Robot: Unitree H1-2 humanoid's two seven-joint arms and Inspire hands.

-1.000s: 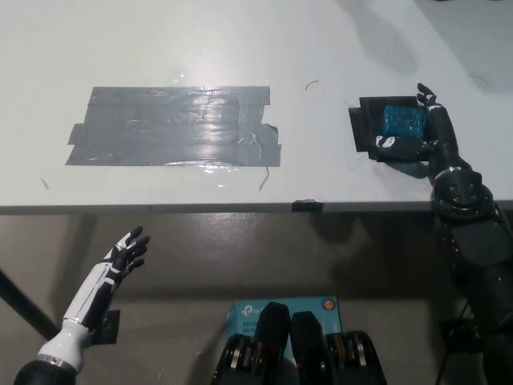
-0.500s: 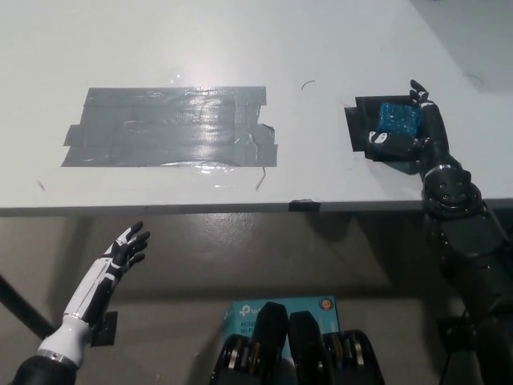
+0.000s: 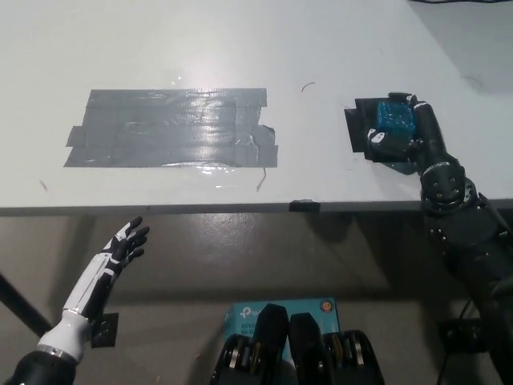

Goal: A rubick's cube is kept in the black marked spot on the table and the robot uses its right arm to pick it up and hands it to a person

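Closing in now: the black right hand [image 3: 405, 132] has curled its fingers over the Rubik's cube [image 3: 396, 117] since a moment ago, when they lay more loosely beside it. That hand is clamped on the blue cube, thumb side at the cube's near-left corner and fingertips hooked over its far edge. The cube sits on the black marked spot [image 3: 358, 127], a dark square patch, and I cannot tell whether it has lifted off the patch at all.

Everything else I place against that black spot. Well to its left, the white table [image 3: 240, 40] carries a broad rectangle of grey tape [image 3: 172, 127], glossy and catching the room light in a bright glare. Between the tape and the spot lies a small dark curl [image 3: 308, 85] on the surface. Just nearer than the spot, on the table's front edge, a small dark tab [image 3: 304, 205] sticks out.

Far left and below the table edge, the white left hand [image 3: 126, 245] rests idle over the grey floor, fingers spread, holding nothing.
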